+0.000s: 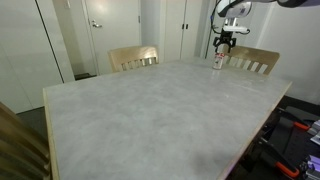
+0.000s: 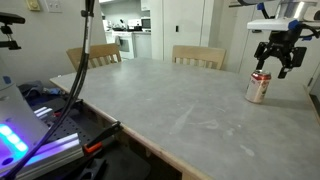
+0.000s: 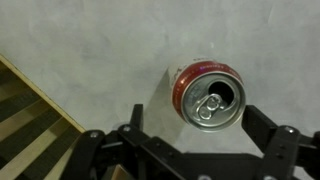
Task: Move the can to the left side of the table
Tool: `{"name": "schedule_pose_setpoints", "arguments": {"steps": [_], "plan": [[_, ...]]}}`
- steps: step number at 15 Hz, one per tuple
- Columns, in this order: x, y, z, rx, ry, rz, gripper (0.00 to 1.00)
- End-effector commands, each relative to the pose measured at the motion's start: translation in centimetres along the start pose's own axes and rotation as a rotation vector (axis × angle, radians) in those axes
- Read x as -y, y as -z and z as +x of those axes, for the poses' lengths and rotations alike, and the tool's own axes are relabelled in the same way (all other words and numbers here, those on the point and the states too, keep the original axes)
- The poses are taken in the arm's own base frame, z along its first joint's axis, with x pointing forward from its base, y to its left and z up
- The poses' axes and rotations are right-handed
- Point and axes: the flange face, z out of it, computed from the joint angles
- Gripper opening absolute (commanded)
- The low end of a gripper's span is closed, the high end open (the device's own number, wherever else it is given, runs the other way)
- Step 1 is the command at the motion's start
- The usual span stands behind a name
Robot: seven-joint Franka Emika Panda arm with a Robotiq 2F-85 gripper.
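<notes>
Table (image 1: 150,125): pale grey marble-look top with a light wooden edge. Most of its surface lies left of the can, which is where the can has to go.
Left chair (image 1: 133,57): light wood, pushed in at the far edge, no part in this step.
Right chair (image 1: 255,60): same kind, directly behind the can in an exterior view.
Can (image 2: 259,87): stands upright on the top near the far right corner. The wrist view puts it close to the wooden edge.
Gripper (image 2: 278,68): hovers above the can. Its fingers (image 3: 262,122) are spread wide and hold nothing, with no contact that I can see.
Why held so: I judge the spread is wider than the can so that the fingers can straddle it on a straight descent. With the can upright, they can close on its sides.
Step in hand: approach, grasp not yet made.
Label: red and white band, too small for me to read any brand or wording.
Top: silver, with the pull tab in view. The mouth looks dark, and I can tell that the can is opened.
Caution: since it is opened, I would keep it level during the carry left.
</notes>
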Motion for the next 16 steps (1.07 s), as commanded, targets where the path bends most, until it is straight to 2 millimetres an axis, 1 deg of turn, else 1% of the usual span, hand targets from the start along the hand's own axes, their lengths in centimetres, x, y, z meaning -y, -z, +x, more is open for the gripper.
{"name": "schedule_pose_setpoints", "arguments": {"steps": [1,6,7,8,9,12,13,16], "plan": [[-0.1,-0.5,-0.3,0.049,-0.019,0.000,1.00],[0.3,-0.6,-0.8,0.092,-0.024,0.002,0.99],[0.6,-0.7,-1.0,0.100,-0.019,0.003,0.91],[0.7,-0.7,-1.0,0.105,-0.015,0.003,0.85],[0.9,-0.8,-1.1,0.110,-0.009,0.002,0.68],[1.4,-0.7,-1.3,0.117,0.004,0.003,0.47],[1.6,-0.6,-1.3,0.117,0.008,0.003,0.43],[2.1,-0.3,-1.3,0.111,0.028,0.002,0.40]]}}
